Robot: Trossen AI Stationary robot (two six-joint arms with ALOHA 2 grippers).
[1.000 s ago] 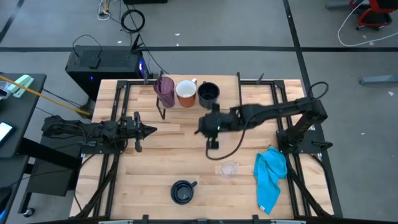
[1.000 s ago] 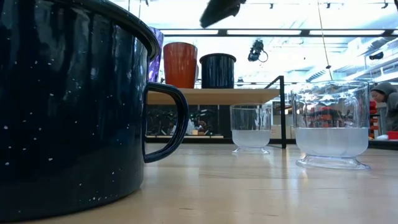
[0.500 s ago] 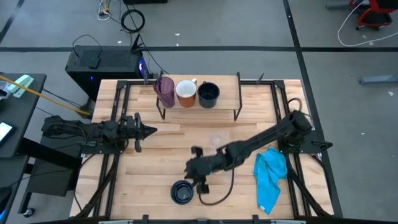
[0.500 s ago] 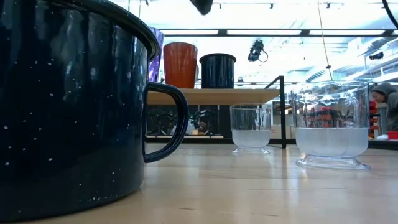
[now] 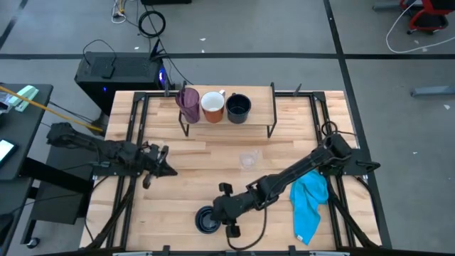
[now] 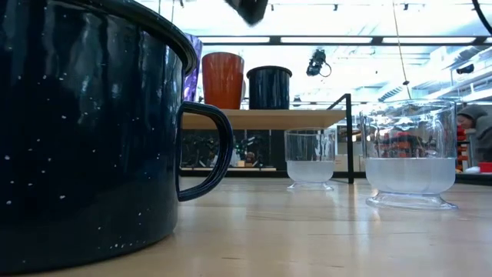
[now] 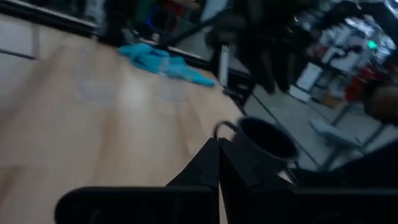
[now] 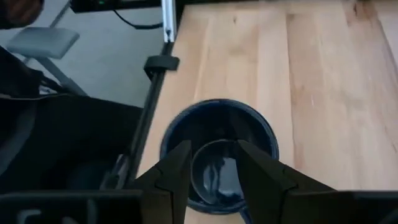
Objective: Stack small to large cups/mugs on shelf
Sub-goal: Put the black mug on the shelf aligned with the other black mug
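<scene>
On the shelf (image 5: 259, 114) at the far side stand the purple tumbler (image 5: 188, 103), the orange-brown mug (image 5: 212, 105) and a navy mug (image 5: 238, 107). A second navy mug (image 5: 207, 220) stands upright near the table's front edge. My right gripper (image 8: 213, 149) hovers open just above its mouth (image 8: 217, 134), touching nothing. One clear glass (image 5: 247, 159) stands mid-table; in the low view two clear glasses (image 6: 310, 158) (image 6: 407, 154) rest on their bases. My left gripper (image 5: 165, 165) is moving, shut, at the table's left, holding nothing.
A bright blue cloth (image 5: 309, 203) lies crumpled at the table's right, beside my right arm. The shelf's black wire legs (image 5: 273, 131) stand on the tabletop. Bare wood lies between the shelf and the near mug.
My right gripper has swung from just in front of the shelf toward the table's near edge and down, ending over the near navy mug. My left gripper has swung a little toward the near edge. The cups and glasses have stayed in place.
</scene>
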